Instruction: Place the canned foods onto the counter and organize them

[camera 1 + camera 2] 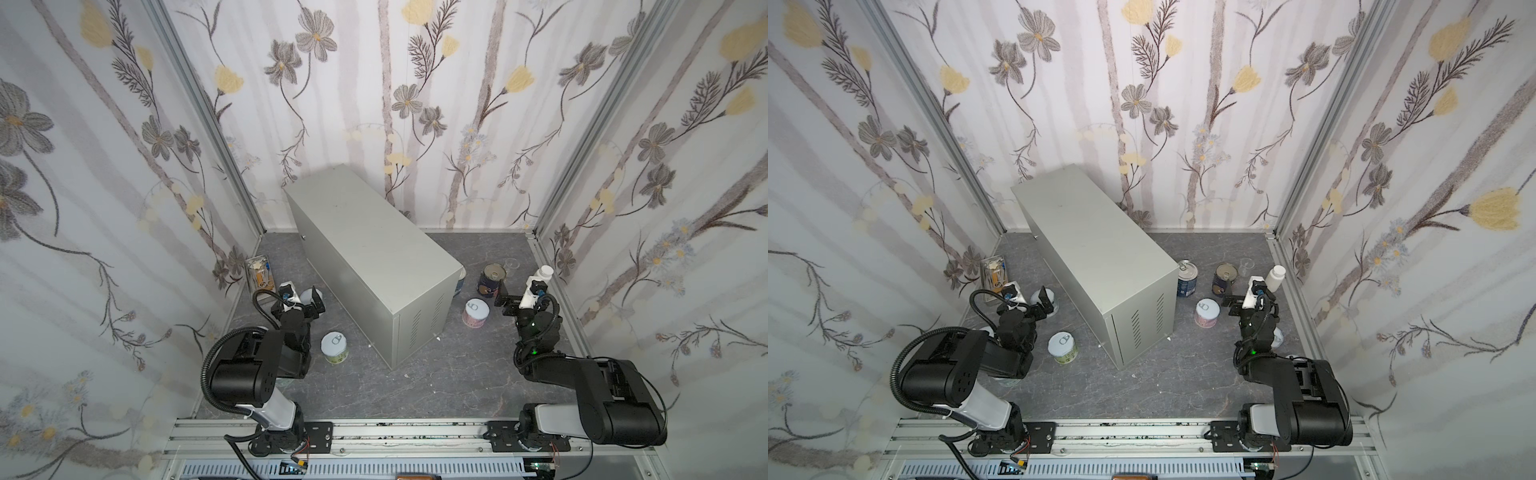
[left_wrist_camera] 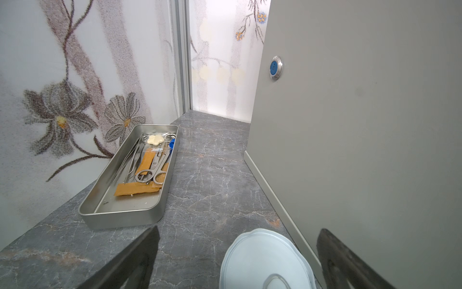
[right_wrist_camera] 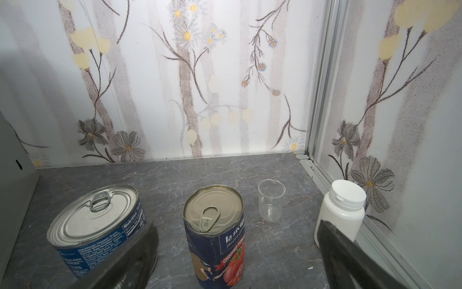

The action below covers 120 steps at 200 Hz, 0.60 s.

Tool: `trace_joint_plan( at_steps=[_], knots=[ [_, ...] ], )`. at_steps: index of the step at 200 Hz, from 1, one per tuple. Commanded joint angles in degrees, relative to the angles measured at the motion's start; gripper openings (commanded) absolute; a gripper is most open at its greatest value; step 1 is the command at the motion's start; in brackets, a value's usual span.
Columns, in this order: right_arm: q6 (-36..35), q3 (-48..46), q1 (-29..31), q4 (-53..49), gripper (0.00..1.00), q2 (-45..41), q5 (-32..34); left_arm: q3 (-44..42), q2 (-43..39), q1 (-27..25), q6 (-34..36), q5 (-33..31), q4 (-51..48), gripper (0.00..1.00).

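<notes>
Up front, the floor (image 1: 415,386) lies open between counter (image 1: 365,241) and rail (image 1: 415,432).

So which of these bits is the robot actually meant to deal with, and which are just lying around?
For the job: counter, tomato can, wide blue can, pink can, green can, pale can.
Lying about: white bottle, glass cup, tray of instruments.

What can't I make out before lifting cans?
Blue can: mostly behind the counter, in a top view.
Covered can: a sliver under the left arm, in a top view.
Small can: half behind the right arm, in a top view.
Pale can: cut off at the left wrist view's edge.
</notes>
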Motion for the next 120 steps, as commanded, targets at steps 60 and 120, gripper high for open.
trace_joint_plan(
  at_steps=[60,120],
  knots=[
    [5.7,3.4,0.7,-20.5,1.0,-17.4,11.7,-0.1,-0.1,0.0,-0.1,-0.3,2.5,1.0],
    [13.0,8.5,0.7,-46.2,1.0,-37.2,12.5,0.0,-0.1,0.0,-0.1,-0.4,2.5,1.0]
  ],
)
